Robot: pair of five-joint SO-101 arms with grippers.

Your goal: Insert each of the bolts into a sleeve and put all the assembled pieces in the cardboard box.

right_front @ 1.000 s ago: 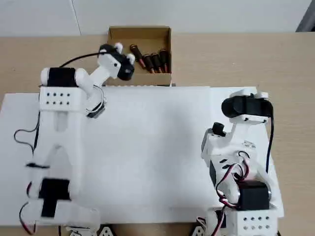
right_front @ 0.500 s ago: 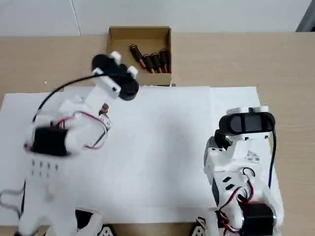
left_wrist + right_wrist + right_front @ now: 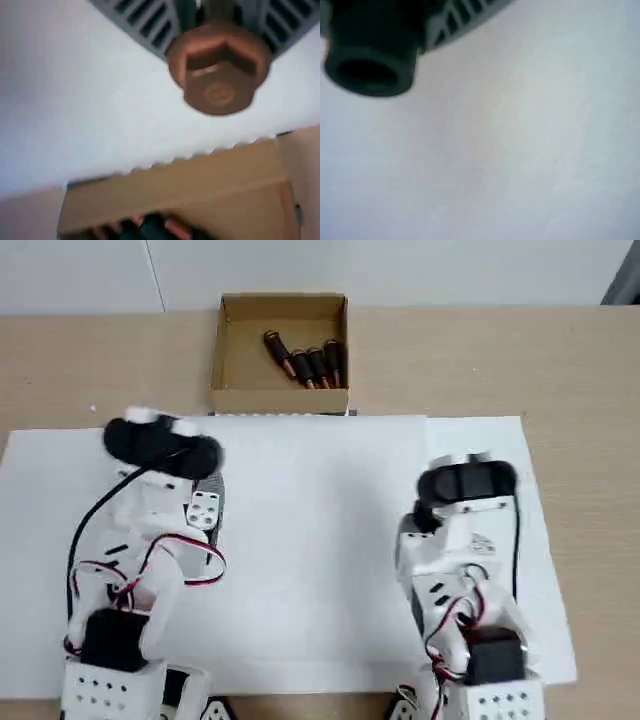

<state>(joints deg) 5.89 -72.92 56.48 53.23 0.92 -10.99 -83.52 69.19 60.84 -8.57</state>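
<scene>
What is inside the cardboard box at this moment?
About four assembled pieces, dark sleeves with copper ends, lie side by side toward the right of the cardboard box. In the left wrist view the box's near wall covers most of them.

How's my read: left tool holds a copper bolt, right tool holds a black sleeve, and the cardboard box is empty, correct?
Wrong on the cardboard box: the high view shows it holding assembled pieces, about four. The rest stands: left tool holds the copper bolt, right tool the black sleeve.
</scene>
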